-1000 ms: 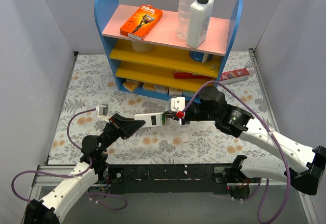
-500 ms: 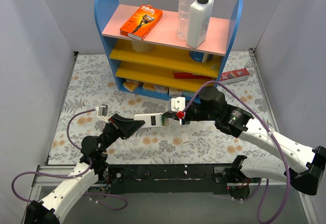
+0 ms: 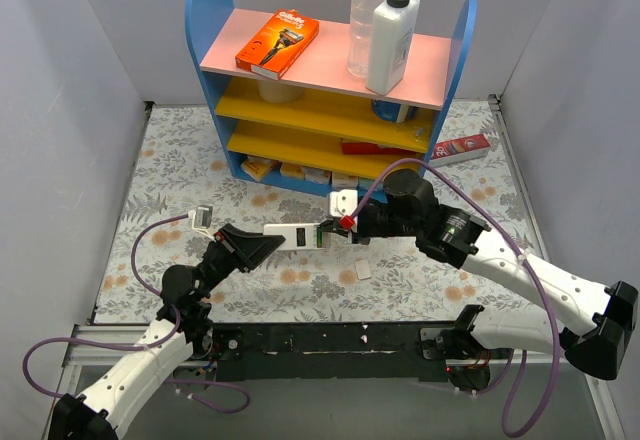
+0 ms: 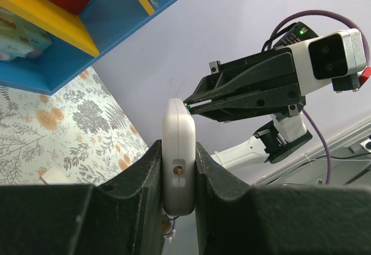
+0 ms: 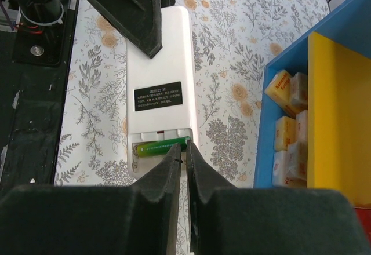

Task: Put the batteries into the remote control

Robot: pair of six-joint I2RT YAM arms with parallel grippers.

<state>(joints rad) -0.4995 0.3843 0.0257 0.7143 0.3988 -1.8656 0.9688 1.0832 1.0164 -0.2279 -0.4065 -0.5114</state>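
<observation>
The remote control (image 5: 157, 101) is pinched in our left gripper (image 4: 178, 153), its back towards our right gripper (image 5: 181, 150). That gripper's fingertips, almost pressed together, meet the near end of a green battery (image 5: 156, 148) lying in the open compartment (image 5: 135, 156). We are seating it, and next it likely needs a gentle push home.

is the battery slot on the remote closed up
No, in the right wrist view the remote has its slot open at the near end, with a green battery showing inside it.

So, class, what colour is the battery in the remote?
The battery is green; right wrist view shows it best.
</observation>
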